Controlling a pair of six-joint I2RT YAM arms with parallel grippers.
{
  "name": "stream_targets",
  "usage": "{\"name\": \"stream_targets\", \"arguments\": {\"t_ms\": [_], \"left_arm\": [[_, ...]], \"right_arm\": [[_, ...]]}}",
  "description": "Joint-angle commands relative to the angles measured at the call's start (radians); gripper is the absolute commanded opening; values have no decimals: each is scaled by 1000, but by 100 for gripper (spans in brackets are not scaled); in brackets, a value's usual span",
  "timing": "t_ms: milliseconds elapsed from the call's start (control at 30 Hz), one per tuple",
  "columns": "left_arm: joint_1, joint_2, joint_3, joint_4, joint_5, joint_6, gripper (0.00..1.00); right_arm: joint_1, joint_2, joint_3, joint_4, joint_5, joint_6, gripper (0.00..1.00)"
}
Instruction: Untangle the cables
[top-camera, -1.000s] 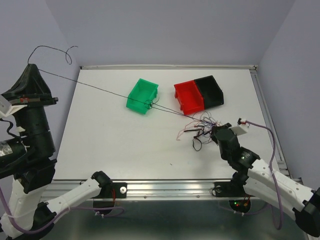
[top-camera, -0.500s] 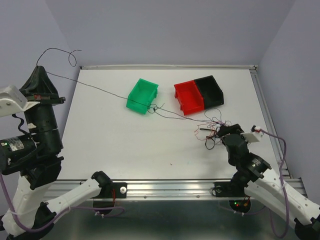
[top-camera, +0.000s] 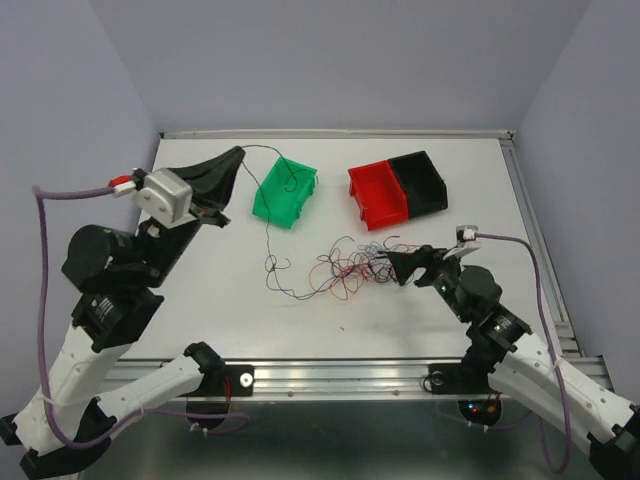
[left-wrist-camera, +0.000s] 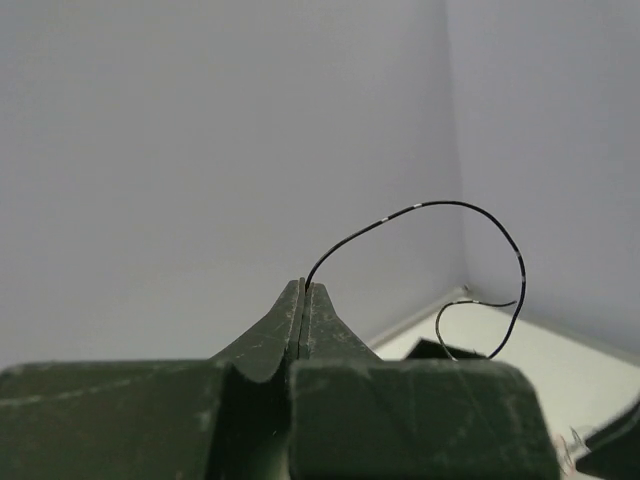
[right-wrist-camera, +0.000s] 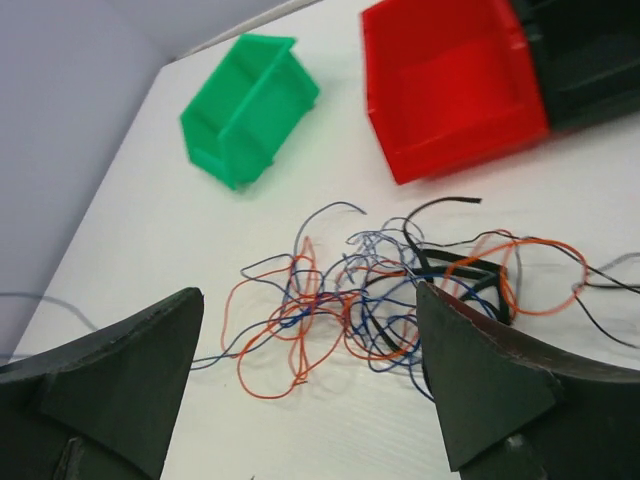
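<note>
**Desk:** Left gripper (left-wrist-camera: 303, 290), together or apart?

**Photographer:** Together. Tips pressed flat against each other, pinching one end of a thin black wire (left-wrist-camera: 420, 206). Held up over the table's (top-camera: 200, 290) left side, just beside the green bin (top-camera: 285, 192).

**Desk:** And the path of that wire?

**Photographer:** Curls out from the tips in an open loop, as seen from the wrist. From above, arcs over the green bin, drops to the table in front of it, then trails slack rightward into the heap.

**Desk:** Right gripper (right-wrist-camera: 308, 300)?

**Photographer:** Spread wide, with nothing gripped between the fingers (right-wrist-camera: 120, 380). Low over the right side of the table, aimed left. Tips at the right end of the cables (right-wrist-camera: 370, 290); impossible to tell whether touching.

**Desk:** Position of the cables?

**Photographer:** Sprawled flat on the table as a loose tangle of orange, red, blue and black strands. Just in front of the red bin (top-camera: 378, 192), between the two grippers, nearer the right one. Densest at the right end, with wider orange loops fanning out to the left.

**Desk:** Anything further out?

**Photographer:** Black bin (top-camera: 420, 180), touching the red one on its right. Green bin well apart from that pair, off to the left.
</note>
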Motion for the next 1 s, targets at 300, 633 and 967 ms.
{"name": "stream_targets", "arguments": {"t_ms": [300, 633, 967], "left_arm": [[6, 41, 41, -42, 295, -99, 0], [6, 32, 72, -39, 234, -103, 0], [6, 24, 106, -39, 107, -111, 0]], "right_arm": [[23, 490, 133, 505, -633, -235, 92], [107, 665, 174, 629, -639, -290, 91], [290, 783, 242, 689, -604, -366, 88]]}}
